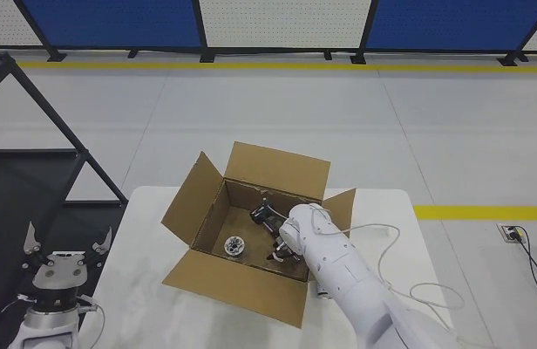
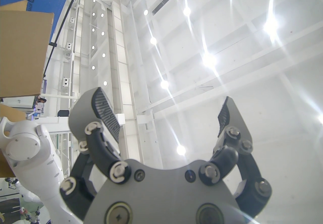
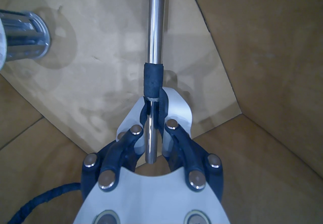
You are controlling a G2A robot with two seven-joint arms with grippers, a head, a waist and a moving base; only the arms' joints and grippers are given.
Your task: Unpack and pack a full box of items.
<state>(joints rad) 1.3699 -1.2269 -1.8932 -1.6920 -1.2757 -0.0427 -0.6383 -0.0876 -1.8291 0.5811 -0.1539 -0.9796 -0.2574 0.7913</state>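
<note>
Box (image 1: 277,170) holding chrome cylinder (image 3: 25,35), right gripper (image 3: 152,102) clamping steel rod (image 3: 156,20)

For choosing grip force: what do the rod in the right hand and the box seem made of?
Rod: likely polished steel; smooth, with bright reflections. Its black sleeve: perhaps rubber or foam, matte. Box: brown cardboard, matte, with folded flaps.

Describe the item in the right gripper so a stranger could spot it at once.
An open box sits on the table, with the right gripper inside it. Its fingers are shut on a thin, straight steel rod with a black sleeve partway along. The shiny cylinder nearby is short and squat.
</note>
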